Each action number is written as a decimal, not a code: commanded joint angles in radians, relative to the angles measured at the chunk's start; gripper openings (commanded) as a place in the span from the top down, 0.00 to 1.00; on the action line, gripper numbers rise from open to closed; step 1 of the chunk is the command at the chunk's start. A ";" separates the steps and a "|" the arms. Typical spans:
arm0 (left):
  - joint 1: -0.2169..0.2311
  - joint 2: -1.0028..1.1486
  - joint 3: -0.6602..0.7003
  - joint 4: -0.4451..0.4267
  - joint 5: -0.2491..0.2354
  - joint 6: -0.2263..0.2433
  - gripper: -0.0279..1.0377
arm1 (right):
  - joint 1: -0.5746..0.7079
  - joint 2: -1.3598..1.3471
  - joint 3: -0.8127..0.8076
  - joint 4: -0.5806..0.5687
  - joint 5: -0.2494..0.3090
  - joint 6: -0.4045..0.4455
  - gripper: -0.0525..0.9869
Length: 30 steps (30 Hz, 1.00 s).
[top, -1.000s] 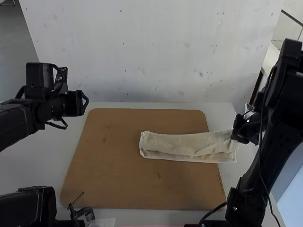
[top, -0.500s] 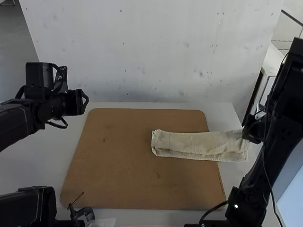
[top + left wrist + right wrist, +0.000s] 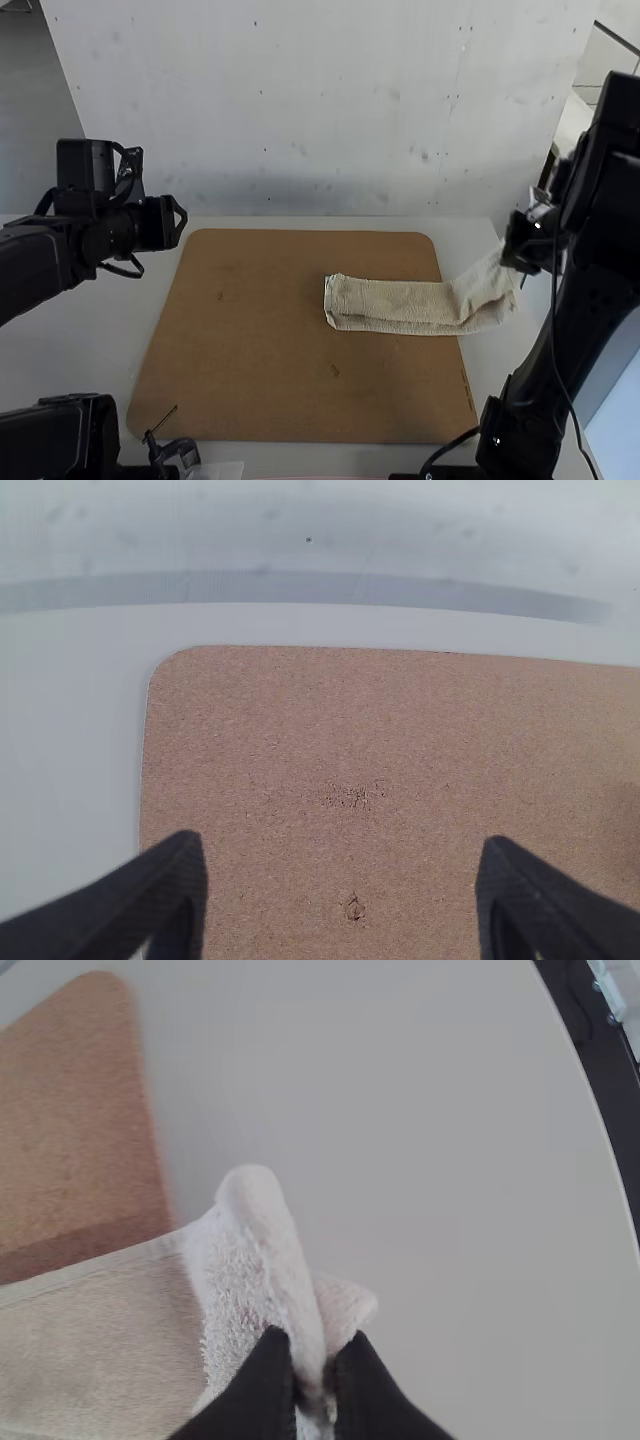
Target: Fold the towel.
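One pale towel [image 3: 395, 303], folded into a long narrow strip, mostly flat over the right part of the brown board [image 3: 250, 320], with layered edges along the side nearer the arms. Out past the board's right edge, over the pale surface [image 3: 95, 350], a creased end angled upward to the right pincer [image 3: 514, 262]. Pressed between the dark fingertips of the right pincer [image 3: 318, 1380] in its wrist view: that raised end, bunched into a ridge, with the flatter length stretching back onto the board. Raised near the board's far left corner, well apart from the towel: the left pincer [image 3: 180, 221]. Spread wide in the left wrist view, with brown board between: both fingers of the left pincer [image 3: 340, 905]. Near the board's near left corner, a small black device [image 3: 176, 452] and a thin dark rod [image 3: 161, 421].
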 commanded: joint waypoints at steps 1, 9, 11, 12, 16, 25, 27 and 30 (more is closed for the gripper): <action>-0.005 -0.028 -0.006 0.026 0.020 -0.003 0.43 | 0.114 -0.091 0.047 -0.015 -0.012 0.102 0.93; -0.005 -0.016 -0.006 0.049 0.014 0.013 0.35 | 0.361 -0.129 0.054 -0.038 0.025 0.241 0.93; -0.005 -0.016 -0.007 0.058 0.014 0.013 0.35 | 0.419 -0.129 0.042 -0.032 0.051 0.260 0.93; -0.005 -0.016 -0.007 0.058 0.014 0.013 0.35 | 0.441 -0.129 0.039 -0.023 0.055 0.277 0.93; -0.004 -0.016 -0.007 0.058 0.014 0.013 0.35 | 0.535 -0.123 0.027 -0.009 0.084 0.327 0.93; -0.009 -0.019 -0.024 0.066 0.018 0.014 0.29 | 0.716 -0.094 0.008 0.002 0.156 0.375 0.93; -0.016 -0.015 -0.024 0.066 0.021 0.020 0.25 | 0.739 -0.074 0.008 0.012 0.158 0.387 0.93; -0.019 -0.005 -0.024 0.066 0.030 0.020 0.22 | 0.771 -0.042 0.010 0.039 0.167 0.405 0.93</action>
